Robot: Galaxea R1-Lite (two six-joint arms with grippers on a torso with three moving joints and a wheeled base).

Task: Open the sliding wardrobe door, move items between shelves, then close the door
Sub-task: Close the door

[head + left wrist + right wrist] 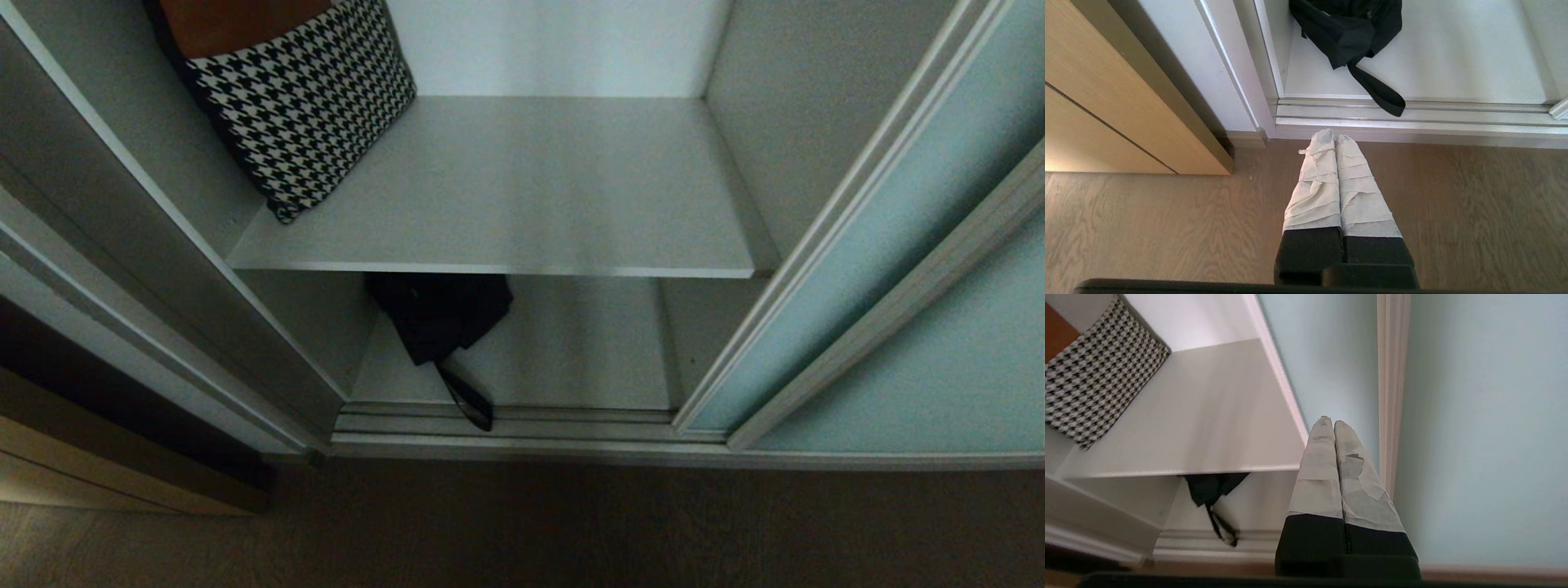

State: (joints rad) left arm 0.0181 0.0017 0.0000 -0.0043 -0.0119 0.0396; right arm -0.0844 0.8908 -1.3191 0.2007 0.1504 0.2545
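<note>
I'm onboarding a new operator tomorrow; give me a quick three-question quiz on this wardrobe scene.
1. True or false: the black bag lies on the upper shelf.
2. What trails over the bottom door track?
3. The sliding wardrobe door is: A) open, B) shut.
Key: 1. False, it lies on the lower shelf; only the houndstooth bag sits above. 2. The black bag's strap. 3. A.
</note>
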